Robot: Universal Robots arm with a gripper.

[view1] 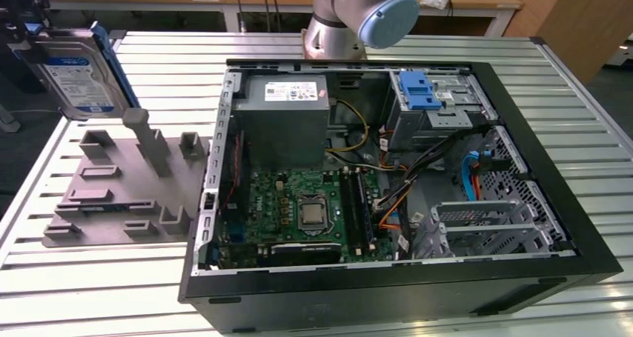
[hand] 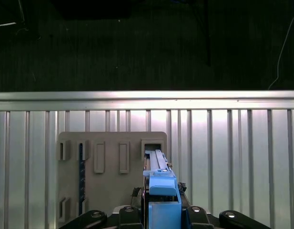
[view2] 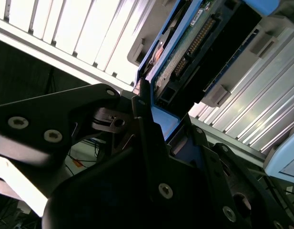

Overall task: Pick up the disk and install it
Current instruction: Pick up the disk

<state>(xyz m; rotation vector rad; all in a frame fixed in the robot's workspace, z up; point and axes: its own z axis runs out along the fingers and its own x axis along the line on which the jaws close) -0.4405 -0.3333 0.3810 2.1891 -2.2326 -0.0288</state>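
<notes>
Above the grey fixture (view1: 109, 204), downward-pointing claw (hand: 161, 213) tight around the upright disk (view1: 79, 74).

In the first wrist view the picture's edge cuts off the gripper (hand: 162, 214) and the near end of the disk (hand: 158, 181). In the second wrist view the edge cuts the disk again, and the gripper body hides its lower part. In the exterior view the arm (view1: 356, 15) is cut at the top, and the disk label's print is too small to read.
</notes>
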